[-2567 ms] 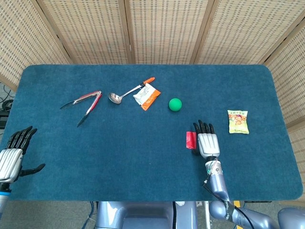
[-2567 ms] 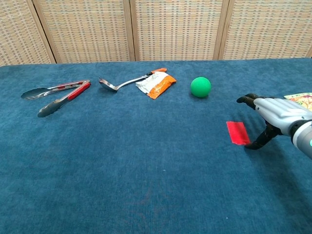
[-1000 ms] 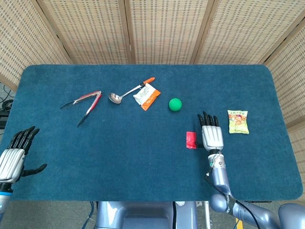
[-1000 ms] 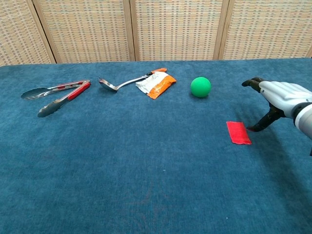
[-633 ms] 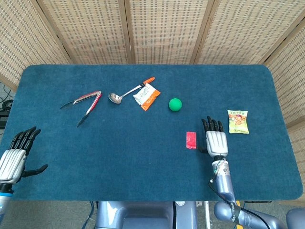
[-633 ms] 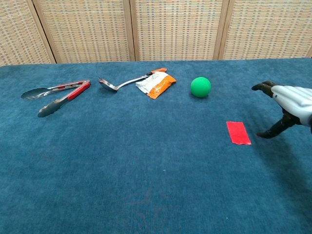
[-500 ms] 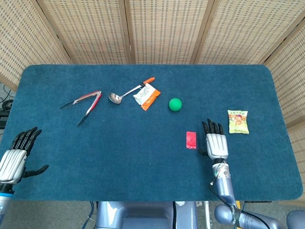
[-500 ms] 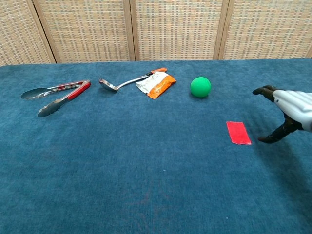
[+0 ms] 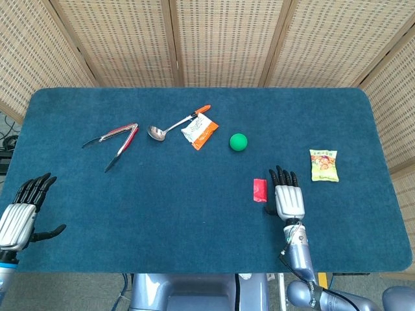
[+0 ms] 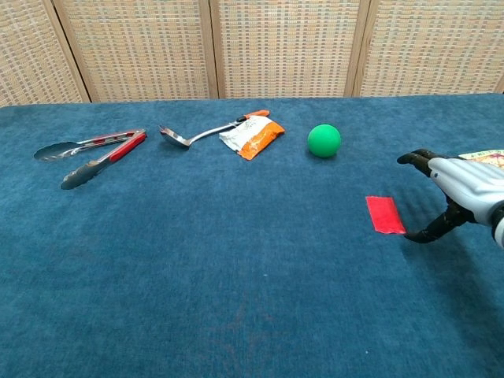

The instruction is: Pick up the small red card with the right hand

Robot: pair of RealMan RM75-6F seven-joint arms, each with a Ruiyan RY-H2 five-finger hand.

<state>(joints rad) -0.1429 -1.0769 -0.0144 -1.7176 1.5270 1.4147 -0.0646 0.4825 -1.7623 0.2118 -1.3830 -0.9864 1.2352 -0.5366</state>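
Note:
The small red card (image 9: 260, 190) (image 10: 384, 214) lies flat on the blue cloth, right of the table's middle. My right hand (image 9: 288, 199) (image 10: 459, 187) hovers just to the card's right, fingers spread and pointing away from me, holding nothing. In the chest view its thumb tip comes down close to the card's right edge; whether it touches I cannot tell. My left hand (image 9: 19, 216) hangs open over the table's near left corner, far from the card.
A green ball (image 9: 238, 142) sits beyond the card. A snack packet (image 9: 323, 165) lies to the right of my right hand. An orange-white sachet (image 9: 200, 131), a metal ladle (image 9: 170, 126) and red-handled tongs (image 9: 115, 141) lie across the far left.
My right hand drew away to the right of the card, then came back left and lower, so its thumb is near the card's right edge again. The card lies where it was.

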